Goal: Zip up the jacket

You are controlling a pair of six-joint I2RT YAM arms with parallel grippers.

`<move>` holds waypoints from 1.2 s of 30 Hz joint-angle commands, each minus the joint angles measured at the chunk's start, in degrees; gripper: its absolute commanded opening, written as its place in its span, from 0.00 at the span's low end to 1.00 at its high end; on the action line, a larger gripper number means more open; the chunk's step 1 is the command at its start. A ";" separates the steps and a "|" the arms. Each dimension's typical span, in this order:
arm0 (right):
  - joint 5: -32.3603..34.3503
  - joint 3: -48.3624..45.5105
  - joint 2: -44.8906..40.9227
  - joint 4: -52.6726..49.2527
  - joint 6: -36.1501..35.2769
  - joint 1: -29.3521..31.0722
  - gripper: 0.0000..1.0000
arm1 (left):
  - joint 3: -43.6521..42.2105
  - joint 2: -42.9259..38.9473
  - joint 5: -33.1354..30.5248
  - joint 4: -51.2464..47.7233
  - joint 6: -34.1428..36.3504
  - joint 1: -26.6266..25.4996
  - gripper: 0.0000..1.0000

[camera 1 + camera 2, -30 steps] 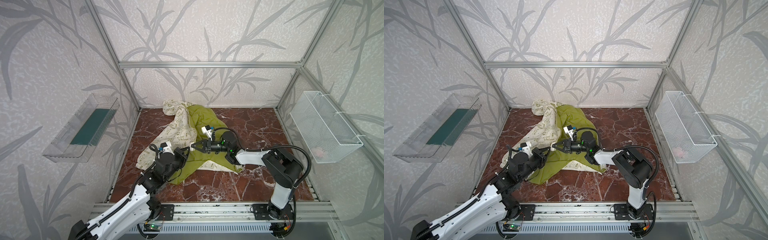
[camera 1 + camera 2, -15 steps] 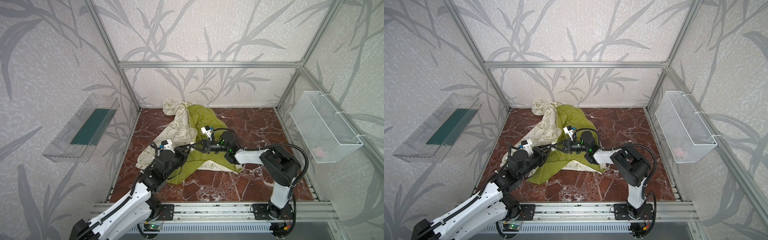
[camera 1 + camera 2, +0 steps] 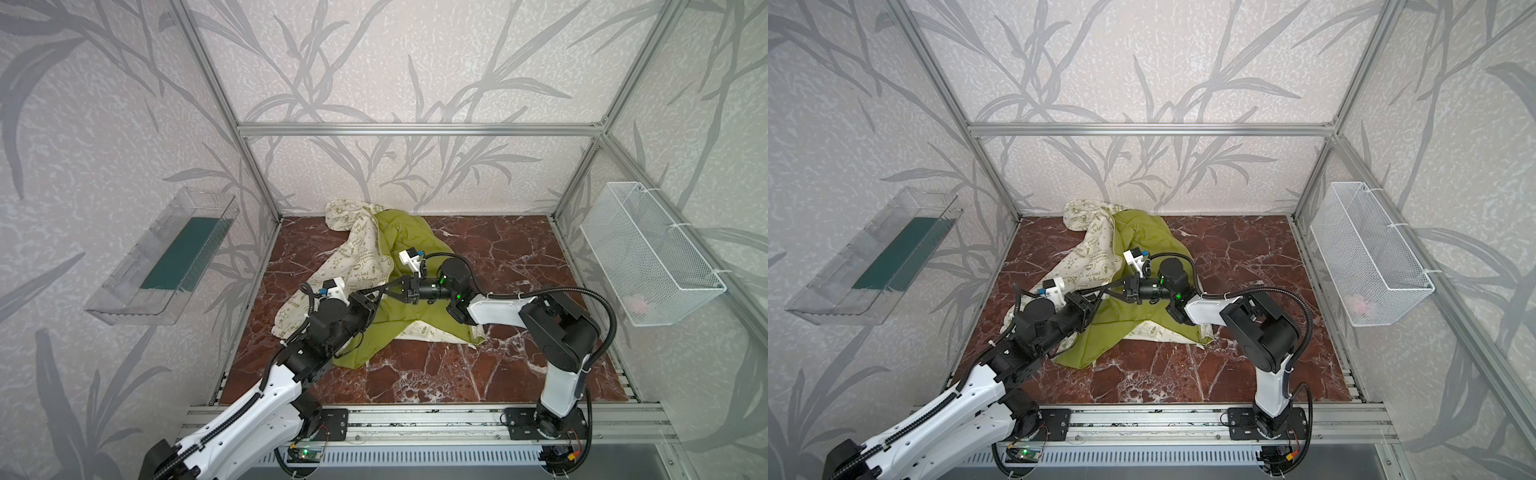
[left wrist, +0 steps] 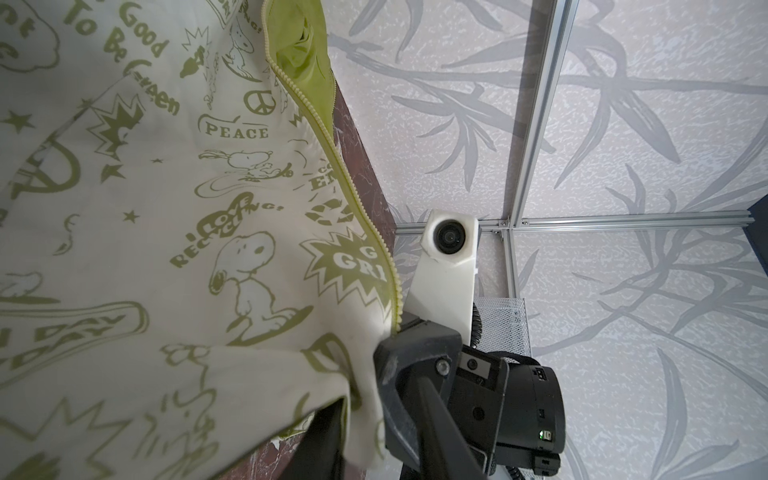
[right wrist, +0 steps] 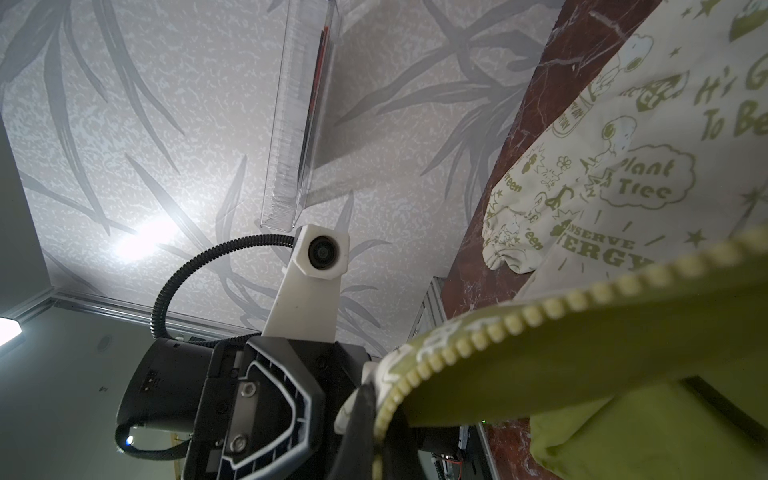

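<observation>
The jacket [image 3: 360, 257] lies crumpled on the marble floor with its cream printed side up. Its lime lining [image 3: 409, 316] is folded open, as both top views show [image 3: 1096, 253]. My right gripper [image 3: 390, 289] [image 5: 370, 419] is shut on the jacket's zipper edge and holds it off the floor; the zipper teeth [image 5: 540, 309] run straight into its jaws. My left gripper [image 3: 375, 294] [image 4: 374, 449] sits tip to tip with it. Its fingers [image 4: 320, 444] stand apart, and a loose cream corner hangs between them. The zipper strip [image 4: 361, 212] runs down to the right gripper's finger.
A clear plastic tray [image 3: 166, 257] hangs on the left wall. A white wire basket [image 3: 648, 257] on the right wall holds something pink. Aluminium posts frame the cell, and a rail [image 3: 415, 419] runs along the front. Bare marble floor [image 3: 507, 257] lies right of the jacket.
My left gripper has stayed close by the right gripper's tip, and its jaws have parted from shut. The right gripper keeps its grip on the zipper edge.
</observation>
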 commanded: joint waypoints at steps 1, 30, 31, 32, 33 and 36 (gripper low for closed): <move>-1.64 1.71 0.84 -0.77 -0.05 0.06 0.00 | 1.76 0.22 0.74 0.62 0.16 0.28 0.29; 12.73 1.17 -19.95 -69.64 -38.15 -11.26 0.51 | 4.51 4.95 2.95 -3.18 5.09 3.26 0.00; 15.91 1.59 -21.21 -75.75 -41.87 -11.54 0.52 | 4.79 5.59 3.45 -3.12 5.53 3.70 0.00; 19.57 2.32 -22.38 -81.82 -44.82 -11.55 0.52 | 5.04 6.36 4.29 -3.11 5.96 4.23 0.00; 23.07 2.86 -23.27 -87.00 -47.07 -11.60 0.52 | 5.16 7.01 5.05 -2.99 6.18 4.88 0.00; 33.09 4.06 -25.08 -99.44 -50.55 -11.28 0.52 | 5.19 8.84 7.91 -2.71 6.85 6.52 0.00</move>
